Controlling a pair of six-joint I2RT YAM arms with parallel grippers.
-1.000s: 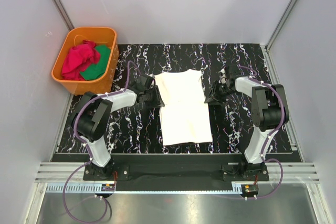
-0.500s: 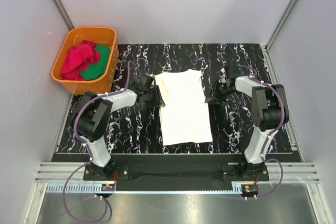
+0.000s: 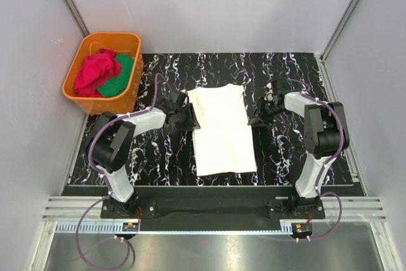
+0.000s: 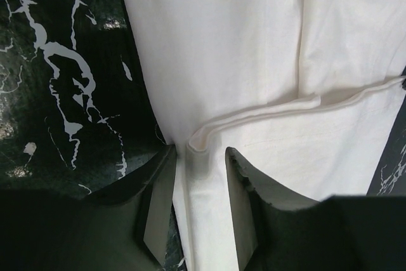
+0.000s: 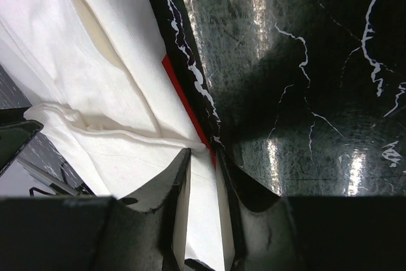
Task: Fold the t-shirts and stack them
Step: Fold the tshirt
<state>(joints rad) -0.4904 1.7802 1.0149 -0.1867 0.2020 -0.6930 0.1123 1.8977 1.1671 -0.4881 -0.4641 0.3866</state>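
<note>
Cream-white cotton t-shirt (image 3: 223, 132) lies centred on my black marbled table (image 3: 158, 157), long axis twelve-to-six, left gripper (image 3: 189, 117) parted astride its nine-o'clock fold, right gripper (image 3: 253, 119) at three o'clock, grip unclear.

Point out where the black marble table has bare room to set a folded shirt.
Free: the far strip between the cream-white t-shirt and the back wall, and the near patches either side of the shirt's hem. Crowded: the middle band, where the left end effector and right end effector flank the shirt, and the orange plastic tub corner.
</note>
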